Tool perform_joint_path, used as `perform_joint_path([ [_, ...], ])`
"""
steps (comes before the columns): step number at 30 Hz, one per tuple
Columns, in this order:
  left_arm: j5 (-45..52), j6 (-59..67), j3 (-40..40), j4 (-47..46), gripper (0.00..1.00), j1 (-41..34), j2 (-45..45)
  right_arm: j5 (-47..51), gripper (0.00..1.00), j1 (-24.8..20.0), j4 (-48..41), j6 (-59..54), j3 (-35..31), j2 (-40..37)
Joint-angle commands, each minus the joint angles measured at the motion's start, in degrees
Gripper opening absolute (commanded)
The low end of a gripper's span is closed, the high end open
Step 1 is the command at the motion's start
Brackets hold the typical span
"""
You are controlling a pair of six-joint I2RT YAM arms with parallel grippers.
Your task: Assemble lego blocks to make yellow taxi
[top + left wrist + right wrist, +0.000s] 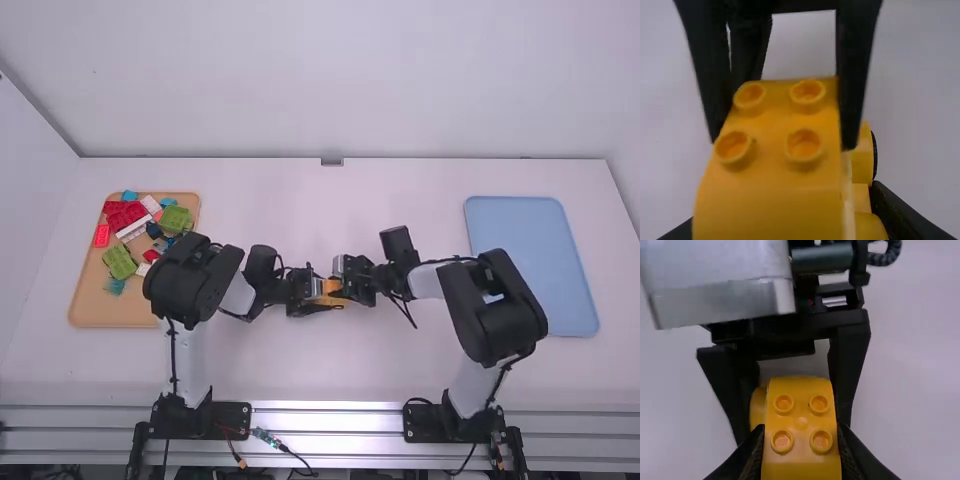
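White tabletop (250, 200), pale walls. Yellow block assembly (775, 200), studded: over the tabletop's middle, pinched between the fingers of left gripper (323, 299) and right gripper (344, 288) alike. Tan tray (85, 305), left side: assorted blocks (119, 262). Blue tray (530, 260): near right edge.

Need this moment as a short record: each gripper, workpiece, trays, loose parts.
left_gripper: left gripper, closed on yellow blocks
right_gripper: right gripper, closed on same yellow blocks
workpiece: yellow blocks, between both grippers, mid-table; four studs on top
left_side: tan tray
tan_tray_contents: mixed loose blocks, including red block, green block
right_side: blue tray
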Motion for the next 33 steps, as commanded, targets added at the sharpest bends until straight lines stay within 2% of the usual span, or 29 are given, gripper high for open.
perform_joint_path([
  [1,-0.52,0.44,-0.81,-0.44,0.32,-0.55,0.49,-1.49,0.0,-0.13,0.52,1.27,1.16,2.89],
  [19,-6.09,-1.29,3.76,-7.87,0.23,-0.48,0.49,-3.17,0.0,-0.59,-16.13,-8.66,6.62,2.89],
  [24,-6.2,-1.31,2.67,-5.14,0.22,-0.48,0.49,-3.28,0.0,-0.59,-19.1,-10.45,7.5,2.89],
  [28,-8.32,-5.07,0.59,0.66,0.23,-0.48,0.49,-3.3,0.0,-0.59,-19.02,-10.97,7.37,2.89],
  [33,-8.95,-5.11,-0.17,1.7,0.22,-0.46,0.49,-3.19,0.0,-0.59,-18.97,-10.99,7.39,2.89],
])
